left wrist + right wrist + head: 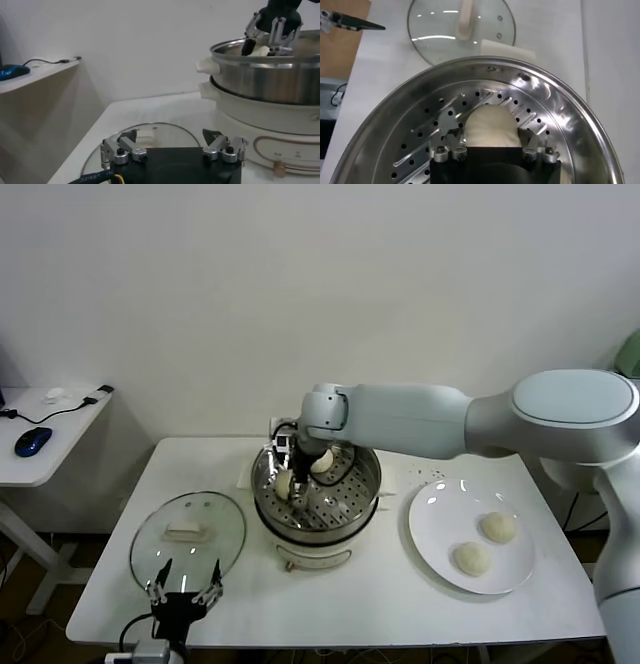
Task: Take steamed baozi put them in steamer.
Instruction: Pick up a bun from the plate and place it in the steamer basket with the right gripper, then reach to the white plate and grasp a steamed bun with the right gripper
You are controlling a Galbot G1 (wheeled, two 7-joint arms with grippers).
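Nearest to me, the left gripper (182,589) hangs low at the front edge of the white table (350,604), its fingers spread apart over the near rim of the round glass lid (188,532), holding nothing; that arm is idle. Across the table the right arm reaches in from the right side, its pale forearm lying level above the plate and its wrist bent down into the steamer (316,496). The right gripper (293,480) sits down inside the steel pot, and from its own wrist camera the fingers (451,120) stand either side of one steamed baozi (489,126) that rests on the perforated tray; whether they press on the bun or have let go I cannot tell. A second bun (322,461) lies on the tray just behind it, towards the back of the pot. Two more buns (498,527) rest on the flat white plate (435,529) to the right of the steamer, near each other but apart. The steamer stands mid-table on its cream base, the lid lying flat to its left. Beyond, a plain white wall; off to the left a small side desk (45,434) carries a blue mouse (32,440) and a cable.
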